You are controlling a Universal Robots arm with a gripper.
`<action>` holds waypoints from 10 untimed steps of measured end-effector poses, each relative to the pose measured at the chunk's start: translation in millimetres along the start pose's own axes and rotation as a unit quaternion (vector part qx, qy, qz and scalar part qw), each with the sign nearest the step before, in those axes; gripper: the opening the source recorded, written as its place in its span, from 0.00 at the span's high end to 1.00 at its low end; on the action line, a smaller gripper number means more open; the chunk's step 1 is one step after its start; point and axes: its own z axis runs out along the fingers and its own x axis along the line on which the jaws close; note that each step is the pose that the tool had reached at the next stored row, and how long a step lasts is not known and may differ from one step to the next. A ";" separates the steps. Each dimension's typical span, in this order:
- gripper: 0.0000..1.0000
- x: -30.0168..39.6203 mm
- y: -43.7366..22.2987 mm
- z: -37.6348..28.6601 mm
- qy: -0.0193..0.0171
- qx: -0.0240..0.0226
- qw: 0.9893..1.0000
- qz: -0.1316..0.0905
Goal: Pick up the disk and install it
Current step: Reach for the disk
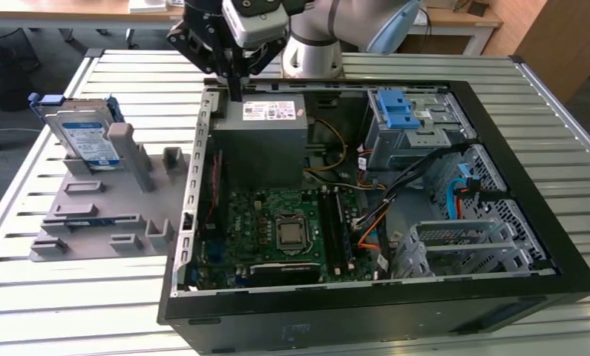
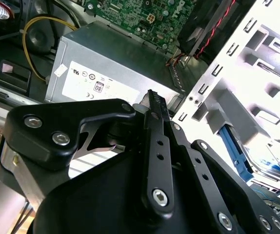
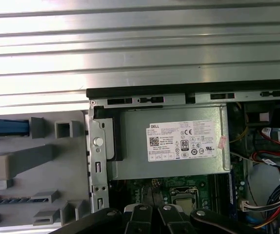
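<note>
Tool (image 1: pixel 234 90) first: it hangs over the rim of the open computer case (image 1: pixel 374 315) on the side nearest the arm's base, right above the edge of the grey power supply box (image 1: pixel 260 141). I read its fingers as pinched narrow, tips together, nothing held between them. In the second wrist view the black fingers (image 2: pixel 155 146) run up in front of that same power supply box (image 2: pixel 115 63), and I can see its white sticker just past the tips. In the first wrist view the box (image 3: pixel 174 141) sits inside the case wall, with the slatted metal bench (image 3: pixel 140 44) beyond it. Now the disk (image 1: pixel 84 133): it is well apart from the tool, out on the exterior view's left, standing on edge in a grey fixture (image 1: pixel 107 215) that lies on the bench (image 1: pixel 77 311) beside the case. I can make out its white-and-blue label facing the camera and blue plastic clipped around it. Nothing touches it but the fixture. Inside the case I see the green motherboard (image 1: pixel 274 230) lying flat below the power supply, and a metal drive cage with a blue latch (image 1: pixel 398 111) toward the exterior view's right.
</note>
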 end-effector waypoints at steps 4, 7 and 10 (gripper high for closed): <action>0.89 1.7 -0.2 1.8 0.000 0.000 1.000 0.000; 0.89 2.1 -0.2 2.2 0.000 0.000 1.000 0.000; 0.89 2.4 -0.3 2.6 0.001 0.000 1.000 0.000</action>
